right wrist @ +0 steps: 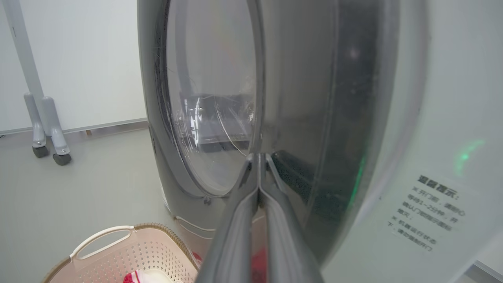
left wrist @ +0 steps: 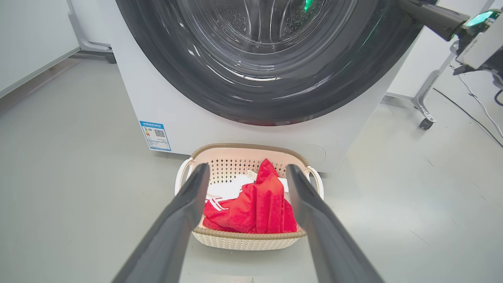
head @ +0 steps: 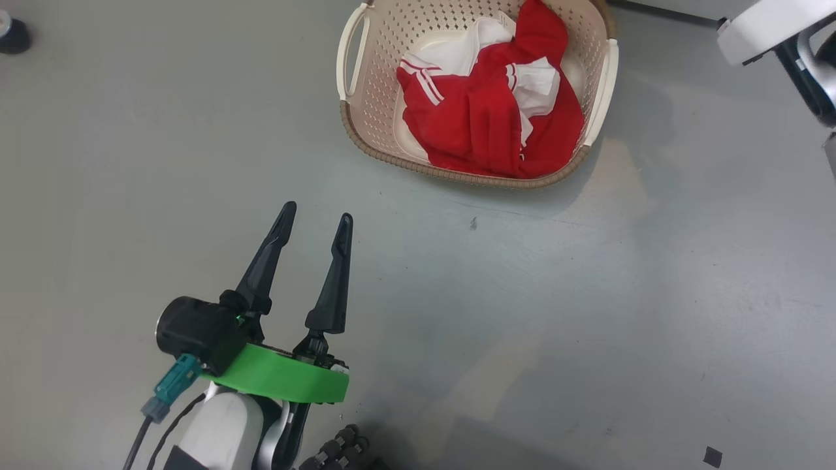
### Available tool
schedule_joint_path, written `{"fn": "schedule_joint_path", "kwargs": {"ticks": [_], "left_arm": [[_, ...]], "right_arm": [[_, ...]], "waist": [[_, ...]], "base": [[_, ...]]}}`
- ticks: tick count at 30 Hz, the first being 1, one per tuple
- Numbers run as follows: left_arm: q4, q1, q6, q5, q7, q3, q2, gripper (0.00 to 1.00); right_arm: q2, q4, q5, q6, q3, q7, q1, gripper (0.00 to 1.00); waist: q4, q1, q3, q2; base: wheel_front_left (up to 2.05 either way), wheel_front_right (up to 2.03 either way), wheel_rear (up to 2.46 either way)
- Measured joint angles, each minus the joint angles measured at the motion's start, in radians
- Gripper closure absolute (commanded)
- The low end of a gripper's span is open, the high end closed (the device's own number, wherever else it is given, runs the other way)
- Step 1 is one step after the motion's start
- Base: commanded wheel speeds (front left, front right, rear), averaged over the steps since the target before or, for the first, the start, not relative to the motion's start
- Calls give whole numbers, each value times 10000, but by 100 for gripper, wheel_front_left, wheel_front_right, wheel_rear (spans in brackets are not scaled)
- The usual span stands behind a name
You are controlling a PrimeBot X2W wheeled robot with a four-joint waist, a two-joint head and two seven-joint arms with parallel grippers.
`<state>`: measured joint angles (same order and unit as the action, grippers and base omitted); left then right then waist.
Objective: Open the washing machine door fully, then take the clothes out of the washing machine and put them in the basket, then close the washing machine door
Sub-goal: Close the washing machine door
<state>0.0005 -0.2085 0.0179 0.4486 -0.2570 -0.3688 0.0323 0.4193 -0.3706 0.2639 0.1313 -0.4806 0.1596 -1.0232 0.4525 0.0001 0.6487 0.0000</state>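
two grippers, one step left, it seems: the clothes (head: 483, 117) lie in the basket (head: 372, 59), on the floor (head: 588, 294) at the foot of the washing machine (left wrist: 216, 137). the right gripper (right wrist: 258, 158), pinched shut and empty, points straight at the black rim of the washing machine door (right wrist: 220, 110), touching or just short; latched or not cannot be told. the left gripper (head: 317, 212), spread wide and empty, hangs well back, so the right arm is nearer.
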Motion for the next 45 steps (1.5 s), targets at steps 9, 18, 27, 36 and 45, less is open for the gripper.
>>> {"fn": "schedule_joint_path", "kwargs": {"ticks": [9,18,27,36,45], "left_arm": [[-2,-6,-38,2,0,-284,-19,0],[-23,-38,-136,88,0,-414,-33,0],[25,-339,-316,40,0,-29,-59,0],[284,-383,-318,-606,0,711,-67,0],[577,-368,-295,-1271,0,1227,-69,0]], "right_arm": [[59,-895,29,-104,604,-2,-1157,100],[-278,-1532,-13,-205,594,0,-1712,100],[-639,-2127,307,-198,219,399,-1515,100],[-1085,-2305,1064,-180,224,842,68,100],[-1126,-2514,1632,-163,545,926,1876,100]], "waist": [[204,0,125,0],[304,0,230,0],[130,0,-1,0],[-281,0,-556,0],[-932,-1,-1454,0]], "base": [[0,0,0],[0,0,0],[0,0,0],[0,0,0],[0,0,0]]}}
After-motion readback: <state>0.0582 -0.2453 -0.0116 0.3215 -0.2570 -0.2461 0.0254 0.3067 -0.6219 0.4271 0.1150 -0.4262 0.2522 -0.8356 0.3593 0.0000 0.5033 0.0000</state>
